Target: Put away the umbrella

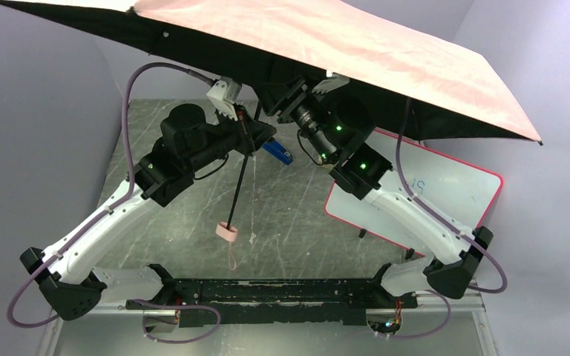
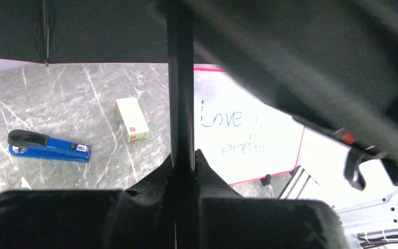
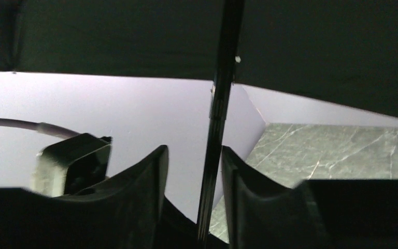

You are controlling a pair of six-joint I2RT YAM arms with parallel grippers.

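The umbrella [image 1: 341, 44] is open, its pink canopy with black underside spread above the table. Its black shaft [image 1: 239, 178] slants down to the pink handle [image 1: 228, 232] and the hanging strap [image 1: 232, 256]. My left gripper [image 1: 256, 132] is shut on the shaft, which shows between its fingers in the left wrist view [image 2: 180, 104]. My right gripper [image 1: 283, 104] sits higher under the canopy. In the right wrist view its jaws [image 3: 194, 153] stand apart around a thin black rod [image 3: 217, 119] that lies close to the right finger.
A blue-and-black stapler [image 1: 278, 153] lies on the marble table [image 1: 193, 222], also in the left wrist view [image 2: 46, 147]. A small yellow box [image 2: 132, 119] lies beside it. A pink-edged whiteboard [image 1: 430, 196] rests at the right. Grey walls enclose the sides.
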